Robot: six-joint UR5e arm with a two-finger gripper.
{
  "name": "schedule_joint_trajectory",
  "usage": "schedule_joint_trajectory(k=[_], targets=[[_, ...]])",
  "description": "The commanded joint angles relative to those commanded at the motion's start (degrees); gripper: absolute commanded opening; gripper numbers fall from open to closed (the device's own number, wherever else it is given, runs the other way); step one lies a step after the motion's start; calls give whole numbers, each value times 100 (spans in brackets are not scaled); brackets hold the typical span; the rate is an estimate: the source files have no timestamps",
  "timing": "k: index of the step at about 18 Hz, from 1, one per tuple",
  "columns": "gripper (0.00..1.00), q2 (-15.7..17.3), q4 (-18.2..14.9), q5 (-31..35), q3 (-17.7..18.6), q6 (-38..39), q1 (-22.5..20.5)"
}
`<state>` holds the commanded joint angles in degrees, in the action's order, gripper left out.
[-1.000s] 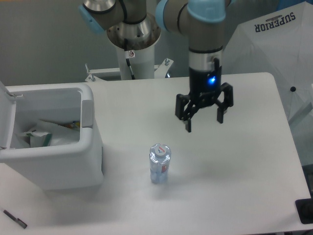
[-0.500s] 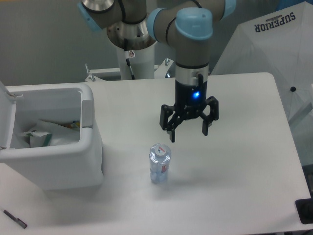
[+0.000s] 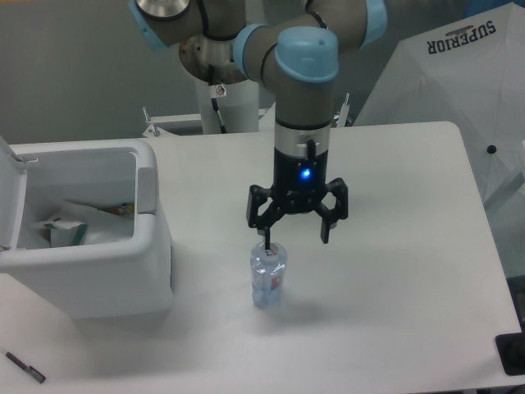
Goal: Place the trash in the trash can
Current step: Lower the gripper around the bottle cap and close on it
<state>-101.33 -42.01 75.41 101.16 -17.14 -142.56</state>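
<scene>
A small clear plastic water bottle [image 3: 268, 279] with a red-white label stands upright on the white table, near the middle front. My gripper [image 3: 296, 239] hangs open just above and slightly right of it, its left fingertip in line with the bottle's cap, with nothing held between the fingers. The trash can [image 3: 98, 279], a large boxy white bin, sits at the left with its lid [image 3: 10, 193] swung open. Inside it lie white and green pieces of trash [image 3: 70, 226].
A dark pen-like object [image 3: 25, 366] lies at the table's front left corner. A white folded cover printed "SUPERIOR" [image 3: 467, 66] stands behind the table's right edge. A black item [image 3: 513, 353] shows at the far right bottom. The robot base column [image 3: 225, 98] rises at the back.
The arm has swung left and toward the front, bringing the open gripper from the table's middle right to just above the bottle. The bottle and bin have not moved.
</scene>
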Motion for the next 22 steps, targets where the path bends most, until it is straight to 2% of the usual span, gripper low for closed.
schedule_joint_trajectory(k=[17,20,22], targets=[[100,-53,-26,9,53,-26,123],[93,-106,-26,18,53,-9,123],[93,-106,-26,18,53,-9,132]])
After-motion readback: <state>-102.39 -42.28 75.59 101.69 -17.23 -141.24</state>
